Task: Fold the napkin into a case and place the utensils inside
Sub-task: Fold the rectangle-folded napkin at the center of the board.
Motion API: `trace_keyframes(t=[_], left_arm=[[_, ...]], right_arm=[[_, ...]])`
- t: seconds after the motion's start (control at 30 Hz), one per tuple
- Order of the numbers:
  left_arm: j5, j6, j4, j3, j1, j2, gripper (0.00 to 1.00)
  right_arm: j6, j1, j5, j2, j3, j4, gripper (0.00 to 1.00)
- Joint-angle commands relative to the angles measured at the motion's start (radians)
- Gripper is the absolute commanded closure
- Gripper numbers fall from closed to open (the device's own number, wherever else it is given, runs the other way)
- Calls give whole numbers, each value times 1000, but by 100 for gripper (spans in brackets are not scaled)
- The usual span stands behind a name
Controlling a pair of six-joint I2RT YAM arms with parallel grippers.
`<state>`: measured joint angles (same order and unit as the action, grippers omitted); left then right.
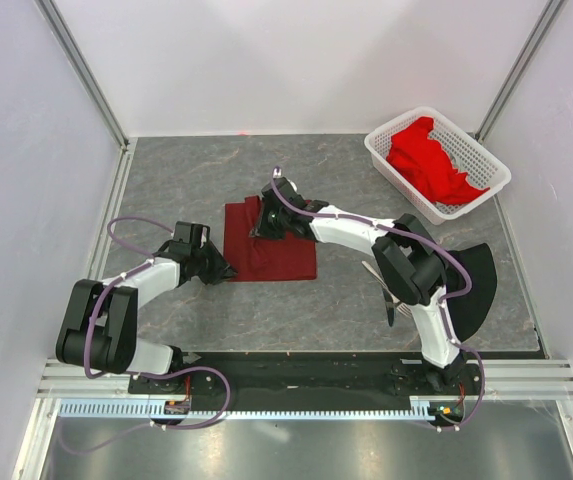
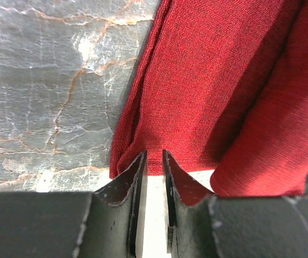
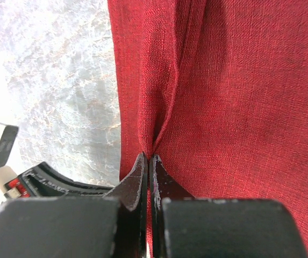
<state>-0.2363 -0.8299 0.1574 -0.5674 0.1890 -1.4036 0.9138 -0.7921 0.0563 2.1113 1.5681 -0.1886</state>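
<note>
Top view: a dark maroon-red soft cloth napkin [image 1: 286,258] lies in the middle of the grey marble table [image 1: 186,170], shaped like a rough rectangle. The left gripper [image 1: 224,268] is at its near-left corner. The right gripper [image 1: 264,225] is on its far-left part. A white plastic lattice basket [image 1: 381,158] sits far right w/ a bright red bunched-up cloth [image 1: 428,160] in it. Thin shiny silver metal utensils [image 1: 378,278] lie on the table right of the napkin, apart from it, partly hidden by the right arm.

Left wrist view: jaws a little bit apart. The napkin's layered edge is right at the tips; can't tell if they touch it.

Right wrist view: jaws pressed together on a napkin fold. A crease runs up from the tips.
</note>
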Motion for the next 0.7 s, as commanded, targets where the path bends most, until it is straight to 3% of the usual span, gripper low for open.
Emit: trace_keyframes(t=[0.0,0.67], left_arm=[[18,8,-24,9,-2,29,77],[11,6,-33,21,-2,35,77]], right_arm=[[19,-13,-1,30,52,29,100],[48,-19,-1,96,87,49,99]])
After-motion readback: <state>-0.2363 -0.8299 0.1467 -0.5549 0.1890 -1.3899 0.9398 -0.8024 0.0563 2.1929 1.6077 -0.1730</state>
